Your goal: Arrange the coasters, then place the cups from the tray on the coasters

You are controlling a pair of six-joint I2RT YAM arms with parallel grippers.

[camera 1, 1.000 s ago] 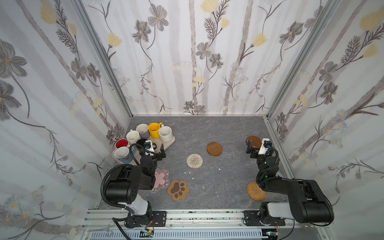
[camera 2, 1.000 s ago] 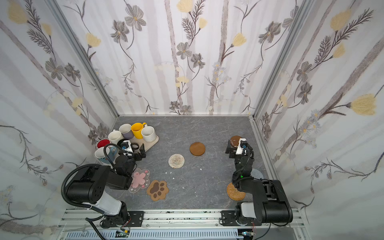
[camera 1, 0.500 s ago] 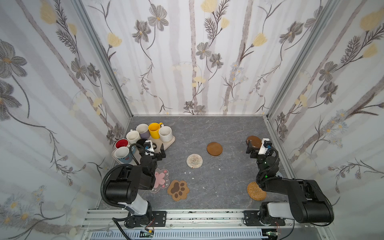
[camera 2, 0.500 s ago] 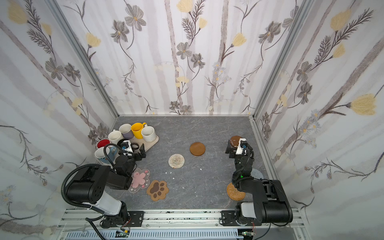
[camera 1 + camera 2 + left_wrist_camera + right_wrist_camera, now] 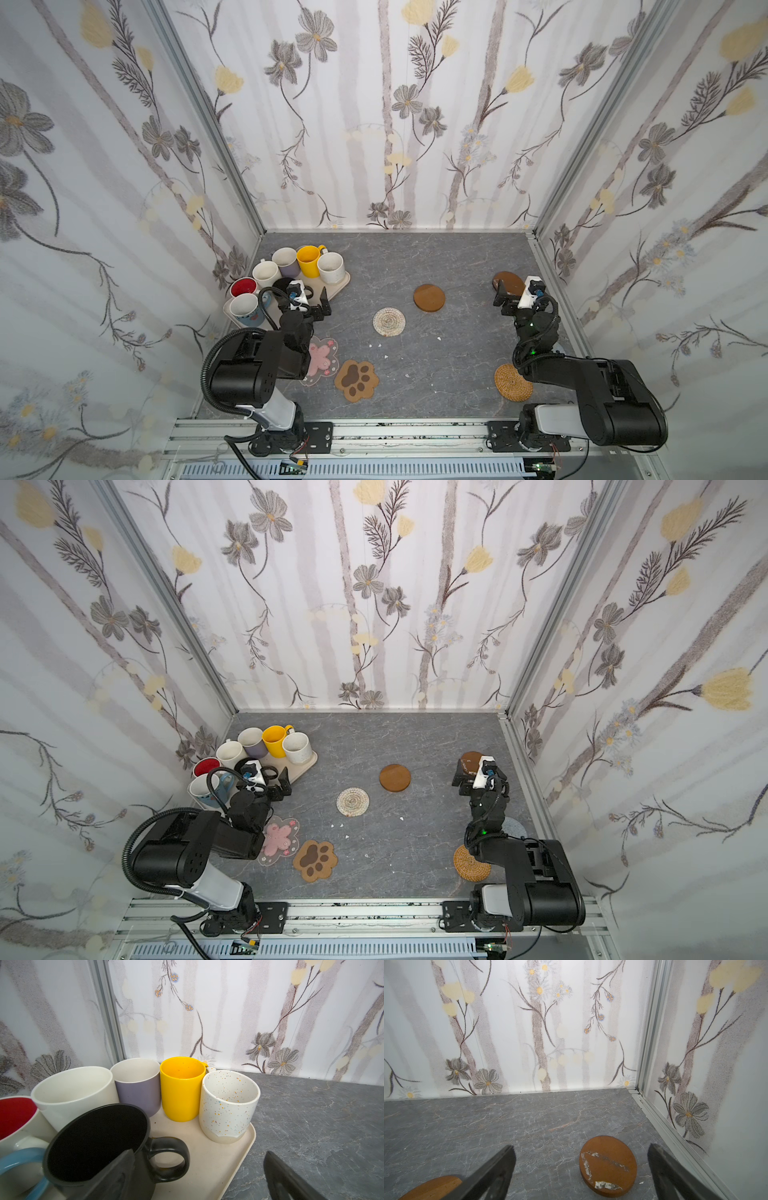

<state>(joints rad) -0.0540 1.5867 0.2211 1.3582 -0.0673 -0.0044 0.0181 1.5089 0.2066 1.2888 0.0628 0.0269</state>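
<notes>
The beige tray point(image 5: 337, 286) at the back left holds several cups, among them yellow point(image 5: 308, 259), lilac point(image 5: 285, 261), speckled off-white point(image 5: 227, 1105) and black point(image 5: 97, 1142). My left gripper point(image 5: 198, 1152) hangs open low over the tray's edge, one finger beside the black cup and the other past the rim. My right gripper point(image 5: 581, 1146) is open over a chipped brown disc coaster point(image 5: 608, 1169) by the right wall. The other coasters lie apart: brown disc point(image 5: 429, 297), pale woven point(image 5: 389, 321), paw point(image 5: 356, 380), pink-flower point(image 5: 322, 360), rattan point(image 5: 513, 381).
A grey round coaster point(image 5: 514, 827) shows partly from under the right arm. The red-inside cup point(image 5: 244, 287) and the light blue cup point(image 5: 246, 309) stand at the tray's left end against the side wall. Small white crumbs point(image 5: 380, 345) dot the floor.
</notes>
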